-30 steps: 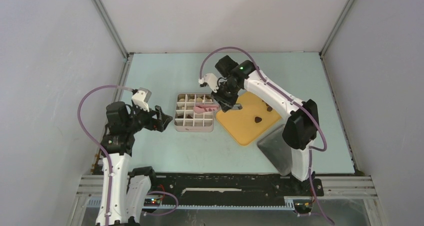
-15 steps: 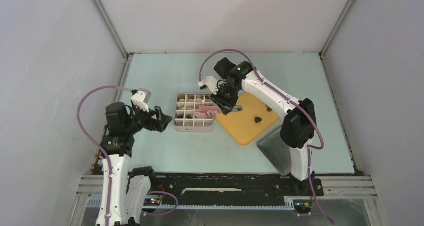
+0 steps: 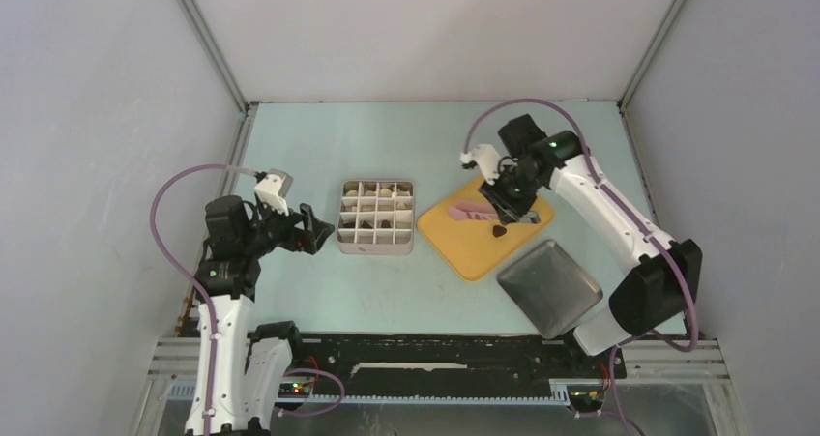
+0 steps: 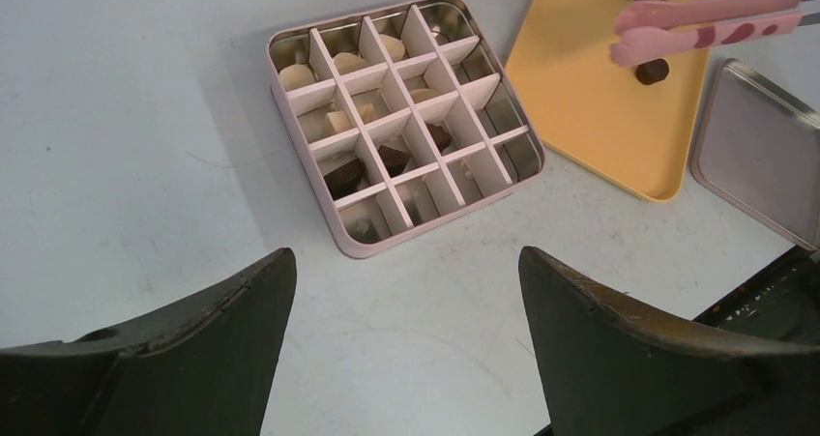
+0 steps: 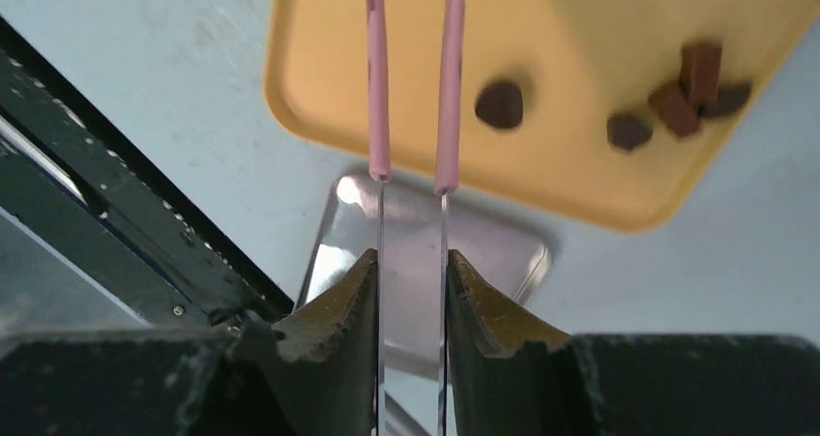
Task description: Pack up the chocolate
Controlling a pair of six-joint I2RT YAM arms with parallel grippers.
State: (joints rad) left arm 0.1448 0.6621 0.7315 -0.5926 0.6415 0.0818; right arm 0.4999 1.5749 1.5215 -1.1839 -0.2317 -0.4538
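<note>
the left arm stands folded at the near left, its wrist turned toward the middle, and the left gripper [image 3: 315, 231] hangs in the air with both fingers [image 4: 208, 344] spread wide apart. the right arm bends sharply at an elbow out to the right, its forearm slanting forward and left, with the wrist bent downward. the right gripper [image 3: 506, 196] presses its fingers close together on the handles of the pink tongs [image 3: 470, 209].

My left arm [image 3: 219, 328] and right arm [image 3: 619, 214] are both white tubes joined by chunky black motor housings. A purple cable [image 3: 157, 214] loops off each, and a green light [image 3: 549, 147] glows on the right one. My left claw [image 4: 404, 257] and right claw [image 5: 411, 262] have dark wedge fingers [image 4: 193, 359] with scuffed, pale edges.
</note>
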